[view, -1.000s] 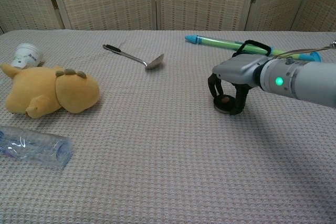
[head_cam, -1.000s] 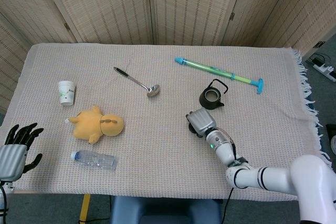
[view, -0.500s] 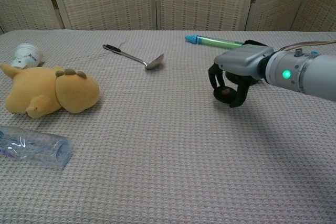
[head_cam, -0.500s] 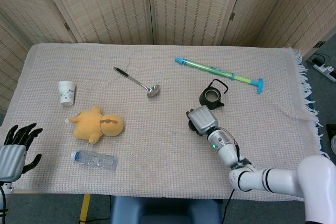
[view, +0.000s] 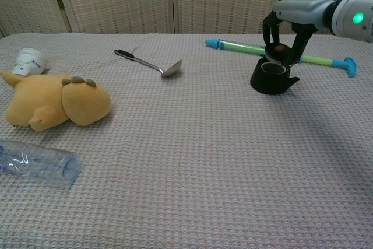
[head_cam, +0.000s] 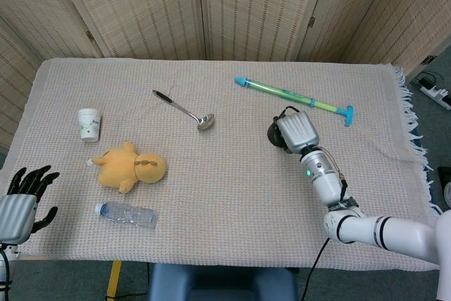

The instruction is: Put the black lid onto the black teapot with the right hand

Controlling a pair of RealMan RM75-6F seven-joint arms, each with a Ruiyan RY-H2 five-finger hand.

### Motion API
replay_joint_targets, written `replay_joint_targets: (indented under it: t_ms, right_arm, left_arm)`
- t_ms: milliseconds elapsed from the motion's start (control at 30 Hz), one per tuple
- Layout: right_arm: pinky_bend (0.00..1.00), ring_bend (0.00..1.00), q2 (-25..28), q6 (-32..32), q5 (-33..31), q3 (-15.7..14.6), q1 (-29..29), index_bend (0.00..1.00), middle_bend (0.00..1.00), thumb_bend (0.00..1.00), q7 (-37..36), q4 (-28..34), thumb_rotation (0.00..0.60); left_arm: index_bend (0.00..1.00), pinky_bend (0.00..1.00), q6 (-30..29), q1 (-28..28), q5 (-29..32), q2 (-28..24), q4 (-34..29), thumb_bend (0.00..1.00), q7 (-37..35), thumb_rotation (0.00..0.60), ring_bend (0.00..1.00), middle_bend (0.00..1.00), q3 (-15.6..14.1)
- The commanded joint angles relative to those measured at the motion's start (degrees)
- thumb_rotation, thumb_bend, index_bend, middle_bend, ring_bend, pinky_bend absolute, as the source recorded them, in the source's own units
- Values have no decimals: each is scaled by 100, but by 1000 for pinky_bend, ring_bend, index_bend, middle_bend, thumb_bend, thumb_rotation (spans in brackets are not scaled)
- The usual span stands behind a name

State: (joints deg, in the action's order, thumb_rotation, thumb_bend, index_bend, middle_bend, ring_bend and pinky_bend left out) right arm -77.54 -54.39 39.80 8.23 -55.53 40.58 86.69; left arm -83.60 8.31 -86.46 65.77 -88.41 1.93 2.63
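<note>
The black teapot (view: 273,78) stands upright on the right half of the table, its mouth uncovered. My right hand (view: 294,17) hovers just above it and holds the black lid (view: 278,54) a little over the mouth. In the head view the right hand (head_cam: 297,132) covers most of the teapot (head_cam: 274,133), and the lid is hidden there. My left hand (head_cam: 21,200) hangs off the table's near left corner, fingers apart and holding nothing.
A green and blue water squirter (head_cam: 292,94) lies behind the teapot. A metal ladle (head_cam: 184,110) lies mid-table. On the left are a paper cup (head_cam: 89,124), a yellow plush toy (head_cam: 132,167) and a clear plastic bottle (head_cam: 127,215).
My right hand has lifted the lid off the cloth and carried it back and to the right, from in front of the teapot to just above its mouth. The left hand stayed put.
</note>
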Motion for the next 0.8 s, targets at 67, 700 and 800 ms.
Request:
replay_joint_targets:
  t_ms: [67,700,800]
  right_arm:
    - [853,922,-86,278,-282,55,-95,479,430,363,-18,-457,600]
    - [853,919,-854,1291,-1114,33,-550,466,387,363,28,-2140,600]
    - [853,917,-900,1315,-1171,3,-594,447,380,364,71,-2240,600]
  left_arm:
    - [166,0,-1,2,-15,5,-17,278,10,600,97,75,-6]
    - [159,0,45,-31,90,4,-37,278,79,600,97,75,-18]
    - [159,0,37,-36,92,3,-36,278,78,600,97,75,-15]
